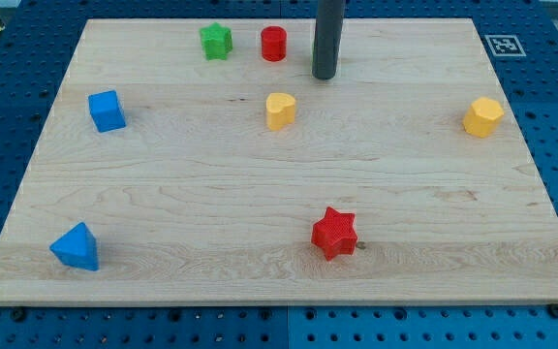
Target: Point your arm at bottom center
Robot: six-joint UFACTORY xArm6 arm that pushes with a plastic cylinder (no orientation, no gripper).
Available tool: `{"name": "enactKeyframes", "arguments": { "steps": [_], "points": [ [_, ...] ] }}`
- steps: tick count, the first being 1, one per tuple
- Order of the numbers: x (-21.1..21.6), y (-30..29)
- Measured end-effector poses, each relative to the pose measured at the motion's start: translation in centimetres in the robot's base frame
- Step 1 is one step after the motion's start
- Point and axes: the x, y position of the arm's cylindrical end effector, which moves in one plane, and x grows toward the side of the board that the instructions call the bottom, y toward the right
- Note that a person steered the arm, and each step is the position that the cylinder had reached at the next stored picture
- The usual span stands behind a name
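My dark rod comes down from the view's top, and my tip (325, 76) rests on the wooden board (163, 184) near its top centre. The tip is just right of the red cylinder (273, 44) and up-right of the yellow heart block (280, 111). A green star block (216, 42) sits left of the red cylinder. A red star block (334, 233) lies near the bottom centre, far below the tip.
A blue cube (107, 111) sits at the left, a blue triangular block (76, 247) at the bottom left, and a yellow hexagonal block (482, 116) at the right. A marker tag (503, 45) is by the top right corner. Blue pegboard surrounds the board.
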Motion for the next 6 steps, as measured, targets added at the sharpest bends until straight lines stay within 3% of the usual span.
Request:
{"name": "enactKeyframes", "arguments": {
  "steps": [2, 3, 4, 6],
  "points": [
    [-0.7, 0.0],
    [3.0, 0.5],
    [10.1, 1.1],
    [16.3, -7.6]
  ]
}}
